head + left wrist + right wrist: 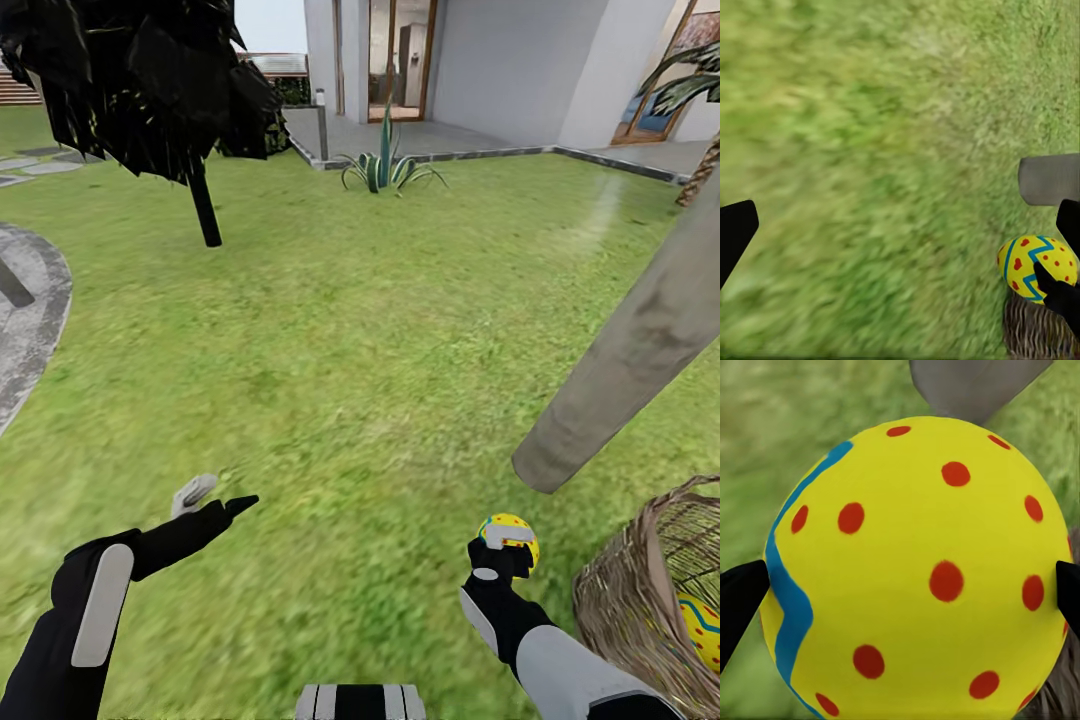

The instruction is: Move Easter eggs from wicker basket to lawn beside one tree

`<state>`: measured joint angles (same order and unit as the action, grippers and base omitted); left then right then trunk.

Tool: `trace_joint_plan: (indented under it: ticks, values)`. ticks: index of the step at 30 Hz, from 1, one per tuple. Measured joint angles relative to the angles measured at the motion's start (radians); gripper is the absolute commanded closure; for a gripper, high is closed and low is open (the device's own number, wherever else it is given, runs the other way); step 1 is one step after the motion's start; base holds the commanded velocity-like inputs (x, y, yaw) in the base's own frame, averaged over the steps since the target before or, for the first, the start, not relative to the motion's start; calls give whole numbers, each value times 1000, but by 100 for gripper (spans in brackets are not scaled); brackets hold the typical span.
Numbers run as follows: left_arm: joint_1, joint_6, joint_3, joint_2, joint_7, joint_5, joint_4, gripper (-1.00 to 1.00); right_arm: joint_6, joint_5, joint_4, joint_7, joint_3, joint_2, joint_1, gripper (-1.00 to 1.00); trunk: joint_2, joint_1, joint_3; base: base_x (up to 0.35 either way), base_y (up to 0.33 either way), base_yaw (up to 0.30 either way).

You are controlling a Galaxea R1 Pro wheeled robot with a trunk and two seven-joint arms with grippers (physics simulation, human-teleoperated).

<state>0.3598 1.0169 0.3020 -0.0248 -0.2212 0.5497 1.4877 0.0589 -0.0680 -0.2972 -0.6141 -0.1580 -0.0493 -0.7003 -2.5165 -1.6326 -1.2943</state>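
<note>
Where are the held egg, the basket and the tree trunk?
Easter egg (922, 570), right wrist view: its dotted yellow middle.
Wicker basket (625, 600), head view: its woven outer wall.
Tree (640, 350), head view: mid-trunk.

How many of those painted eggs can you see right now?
2: one egg held in the right gripper, one egg inside the wicker basket. More may be hidden there.

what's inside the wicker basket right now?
In the head view, one Easter egg shows through the wicker basket's open mouth. The rest of its interior runs off frame, so more eggs can't be ruled out. The right gripper holds another egg outside it.
</note>
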Motion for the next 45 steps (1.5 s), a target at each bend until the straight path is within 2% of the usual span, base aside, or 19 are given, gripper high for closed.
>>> trace_joint_plan:
  ticks: [21,36,45]
  values:
    - [0,-1,0,0,0,0,0,-100,3,0,-2,0,0,-4,0,100,-5,-9,-81,0,0,0]
    - [0,-1,1,0,0,0,0,-100,0,0,-3,4,-4,-6,0,100,-5,-9,-81,5,0,0]
    - [0,-1,2,0,0,0,0,-100,0,1,-2,3,-3,-5,0,100,-5,-9,-81,273,51,0]
